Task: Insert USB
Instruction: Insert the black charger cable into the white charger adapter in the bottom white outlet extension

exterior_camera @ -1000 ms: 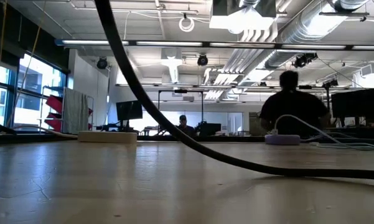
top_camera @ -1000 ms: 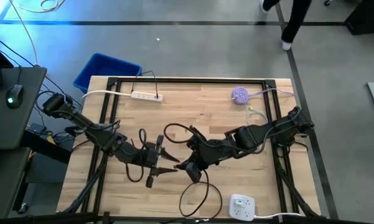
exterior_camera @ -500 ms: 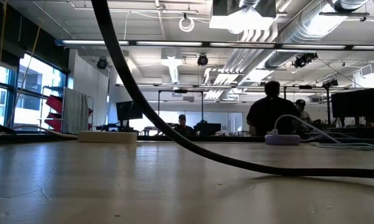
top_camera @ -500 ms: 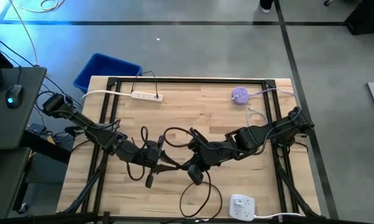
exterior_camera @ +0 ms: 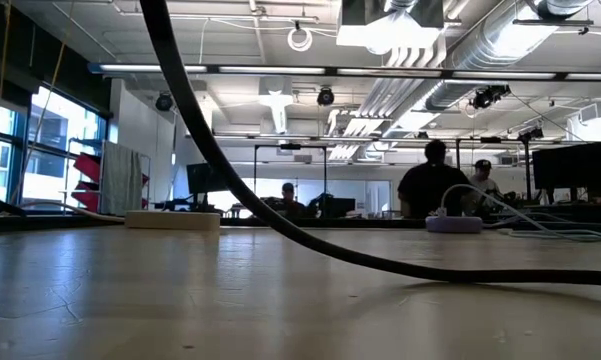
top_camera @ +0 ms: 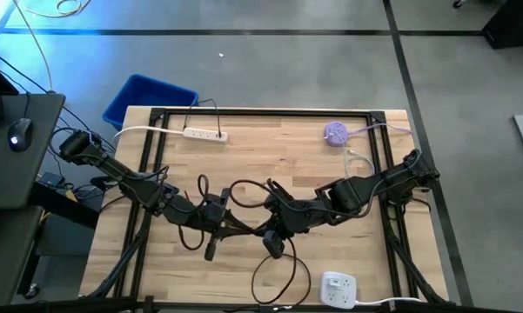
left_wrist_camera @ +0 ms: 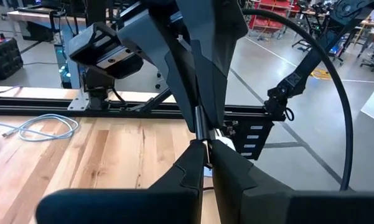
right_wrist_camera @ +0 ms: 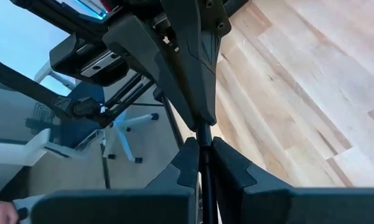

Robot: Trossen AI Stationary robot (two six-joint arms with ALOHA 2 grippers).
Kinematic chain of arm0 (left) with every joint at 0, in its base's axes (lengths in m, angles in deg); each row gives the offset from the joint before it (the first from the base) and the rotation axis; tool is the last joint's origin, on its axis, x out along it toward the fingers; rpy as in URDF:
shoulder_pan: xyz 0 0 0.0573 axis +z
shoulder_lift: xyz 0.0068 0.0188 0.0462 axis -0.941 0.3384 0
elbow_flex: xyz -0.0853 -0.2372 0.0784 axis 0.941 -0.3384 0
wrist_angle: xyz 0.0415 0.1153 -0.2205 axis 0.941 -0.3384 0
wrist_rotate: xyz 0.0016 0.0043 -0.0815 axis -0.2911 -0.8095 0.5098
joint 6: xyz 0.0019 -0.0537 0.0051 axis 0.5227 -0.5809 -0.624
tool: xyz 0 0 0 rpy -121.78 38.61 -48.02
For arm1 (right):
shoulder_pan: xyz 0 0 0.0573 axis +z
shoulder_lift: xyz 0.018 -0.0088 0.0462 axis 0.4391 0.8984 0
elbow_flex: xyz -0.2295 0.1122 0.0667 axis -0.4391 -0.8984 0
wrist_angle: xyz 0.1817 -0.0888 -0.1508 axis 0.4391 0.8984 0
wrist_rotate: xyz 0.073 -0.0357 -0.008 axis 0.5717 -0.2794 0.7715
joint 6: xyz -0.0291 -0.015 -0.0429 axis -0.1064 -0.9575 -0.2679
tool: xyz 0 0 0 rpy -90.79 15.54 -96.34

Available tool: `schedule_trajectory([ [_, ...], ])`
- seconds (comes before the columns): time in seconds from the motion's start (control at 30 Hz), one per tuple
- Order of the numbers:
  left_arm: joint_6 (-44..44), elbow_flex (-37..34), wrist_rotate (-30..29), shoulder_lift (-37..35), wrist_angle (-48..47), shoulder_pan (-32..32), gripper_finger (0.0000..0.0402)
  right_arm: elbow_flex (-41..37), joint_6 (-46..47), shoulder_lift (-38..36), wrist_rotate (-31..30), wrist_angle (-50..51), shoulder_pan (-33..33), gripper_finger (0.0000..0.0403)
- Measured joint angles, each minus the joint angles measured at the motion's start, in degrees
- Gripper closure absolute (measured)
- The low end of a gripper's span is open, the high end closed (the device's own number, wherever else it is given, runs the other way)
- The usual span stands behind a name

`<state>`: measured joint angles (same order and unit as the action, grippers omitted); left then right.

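A long black USB cable (top_camera: 244,185) lies in loops on the wooden table (top_camera: 331,174). In the low view a stretch of this cable (exterior_camera: 280,225) climbs from the tabletop out of the picture's top. My left gripper (top_camera: 248,229) and my right gripper (top_camera: 264,231) meet tip to tip near the table's middle, both shut on the same thin black piece of cable. Which is the plug end, I cannot tell. A white charger block (top_camera: 338,287) sits flat near the front edge. My left gripper pinches the thin black cable (left_wrist_camera: 201,135) between its two fingertips (left_wrist_camera: 193,158). It comes level from the table's left, right against the other gripper's tips. My right gripper pinches the same cable (right_wrist_camera: 202,138) between its fingertips (right_wrist_camera: 190,155), slanting down from the table's right. The short stretch between the two grips runs straight.
A white power strip (top_camera: 204,133) lies at the far left of the table, and a purple round device (top_camera: 335,132) with light cords at the far right. A blue bin (top_camera: 148,97) stands off the far-left corner. People show in the room behind.
My left gripper has stayed in place and has shut from wide open onto the cable. The cable's rising stretch in the low view has shifted a little to the left.
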<state>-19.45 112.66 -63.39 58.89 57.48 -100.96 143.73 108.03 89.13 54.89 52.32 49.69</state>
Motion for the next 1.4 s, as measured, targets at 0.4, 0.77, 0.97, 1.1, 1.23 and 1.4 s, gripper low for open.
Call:
schedule_trajectory([
  [0.4,-4.5,0.0,1.5,0.0,0.0,0.8,0.0370,0.0,-0.5,0.0,-4.6,-0.7,1.3,0.0401],
  [0.77,-5.6,0.0,3.7,0.0,0.0,1.8,0.0399,0.0,-0.7,0.0,-4.7,-0.6,1.6,0.0392],
  [0.97,-12.5,0.0,8.5,-0.2,0.5,2.1,0.0401,0.0,-10.2,0.0,-4.7,-1.6,2.4,0.0361],
  [1.1,-21.6,0.0,13.7,-1.8,0.7,2.8,0.0401,0.2,-26.3,-0.3,-4.7,-2.4,4.2,0.0333],
  [1.23,-29.0,0.0,17.9,-4.9,1.5,3.4,0.0401,3.3,-39.4,-0.4,-6.3,-1.3,6.8,0.0315],
  [1.4,-36.8,0.0,24.5,-8.9,2.4,4.6,0.0401,7.2,-56.9,-0.4,-14.0,-3.4,10.1,0.0301],
])
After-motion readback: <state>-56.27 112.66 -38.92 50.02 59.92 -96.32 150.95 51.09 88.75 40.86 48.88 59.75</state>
